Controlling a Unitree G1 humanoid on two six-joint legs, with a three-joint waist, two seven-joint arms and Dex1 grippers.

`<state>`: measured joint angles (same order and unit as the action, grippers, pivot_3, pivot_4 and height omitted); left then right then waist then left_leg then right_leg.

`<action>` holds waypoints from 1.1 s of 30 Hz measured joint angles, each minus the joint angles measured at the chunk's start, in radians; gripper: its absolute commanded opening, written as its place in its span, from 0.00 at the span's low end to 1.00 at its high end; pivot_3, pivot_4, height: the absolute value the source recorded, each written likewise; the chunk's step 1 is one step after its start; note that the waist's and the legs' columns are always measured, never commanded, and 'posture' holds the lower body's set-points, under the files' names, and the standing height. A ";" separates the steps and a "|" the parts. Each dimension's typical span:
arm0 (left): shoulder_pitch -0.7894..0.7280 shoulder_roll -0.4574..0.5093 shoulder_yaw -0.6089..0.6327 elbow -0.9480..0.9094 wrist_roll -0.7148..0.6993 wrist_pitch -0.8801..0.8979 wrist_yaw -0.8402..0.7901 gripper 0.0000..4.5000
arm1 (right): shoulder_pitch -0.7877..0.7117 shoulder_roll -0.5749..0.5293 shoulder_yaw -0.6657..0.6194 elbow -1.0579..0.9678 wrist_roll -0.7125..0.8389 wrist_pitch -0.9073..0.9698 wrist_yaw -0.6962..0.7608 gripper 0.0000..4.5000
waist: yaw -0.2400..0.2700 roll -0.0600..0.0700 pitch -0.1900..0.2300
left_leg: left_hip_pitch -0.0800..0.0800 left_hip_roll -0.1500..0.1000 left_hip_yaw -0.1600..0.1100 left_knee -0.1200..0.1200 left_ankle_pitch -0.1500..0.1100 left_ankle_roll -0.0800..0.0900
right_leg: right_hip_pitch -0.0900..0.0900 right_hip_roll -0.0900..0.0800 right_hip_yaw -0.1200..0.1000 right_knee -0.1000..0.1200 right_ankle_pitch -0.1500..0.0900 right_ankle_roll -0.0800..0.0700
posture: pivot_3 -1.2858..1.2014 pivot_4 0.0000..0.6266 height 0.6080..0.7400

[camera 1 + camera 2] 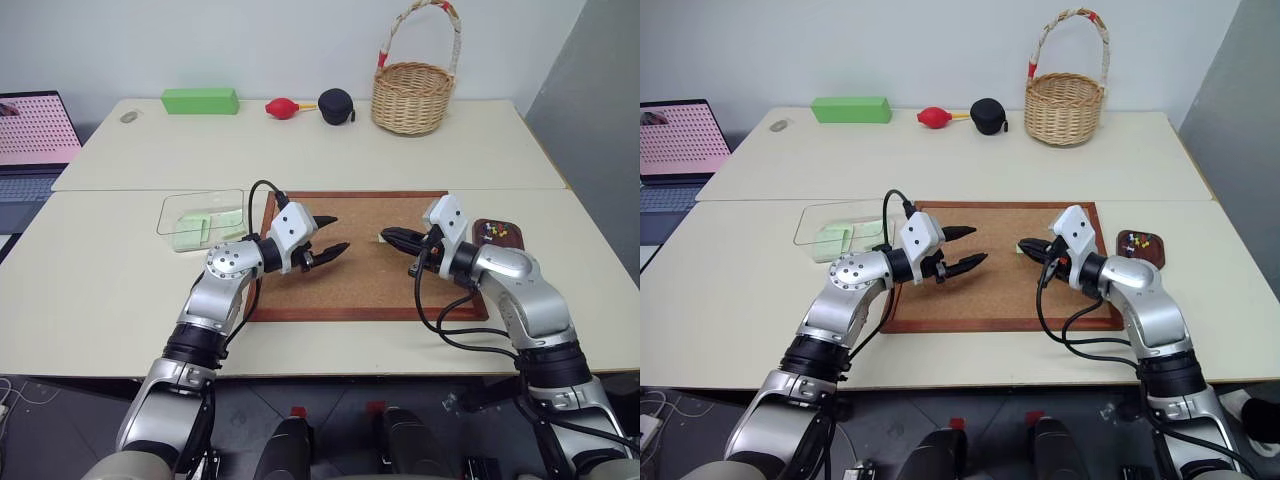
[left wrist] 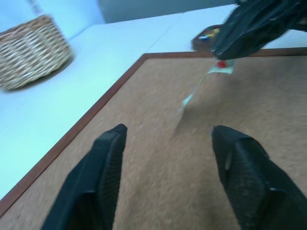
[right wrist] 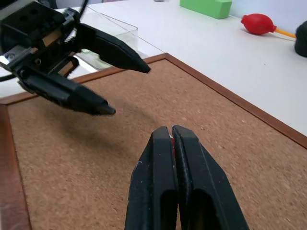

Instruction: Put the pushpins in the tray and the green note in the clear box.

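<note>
Over the corkboard, my right gripper is shut on a red pushpin. A sliver of red shows between its fingers. The pale green note hangs from that pin just above the cork, seen nearly edge-on. My left gripper hovers open and empty over the board's left half, pointing at the right one with a gap between them. The clear box sits left of the board with pale green slips inside. At the board's right edge, the dark brown tray holds several coloured pushpins.
Along the table's far edge stand a wicker basket, a black round case, a red bulb blower and a bright green block. A laptop sits at the far left.
</note>
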<state>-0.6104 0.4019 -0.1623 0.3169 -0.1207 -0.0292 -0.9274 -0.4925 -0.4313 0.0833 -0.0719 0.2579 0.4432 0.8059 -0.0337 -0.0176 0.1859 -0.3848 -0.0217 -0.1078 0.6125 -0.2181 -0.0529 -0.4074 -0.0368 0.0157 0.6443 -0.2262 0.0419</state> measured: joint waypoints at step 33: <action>-0.191 -0.118 -0.066 0.383 0.057 -0.145 -0.153 0.20 | -0.028 0.013 0.045 -0.129 0.077 0.144 -0.002 0.00 | 0.000 -0.001 0.001 | -0.001 0.000 -0.001 0.000 0.000 0.000 | 0.000 0.000 -0.001 0.000 0.000 0.000 | 0.52 0.24 1.00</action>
<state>-0.8011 0.2840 -0.2286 0.7001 -0.0637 -0.1739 -1.0807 -0.5208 -0.4187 0.1287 -0.2013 0.3348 0.5871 0.8037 -0.0336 -0.0187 0.1865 -0.3854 -0.0217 -0.1084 0.6126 -0.2181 -0.0528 -0.4077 -0.0365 0.0151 0.6444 -0.2262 0.0421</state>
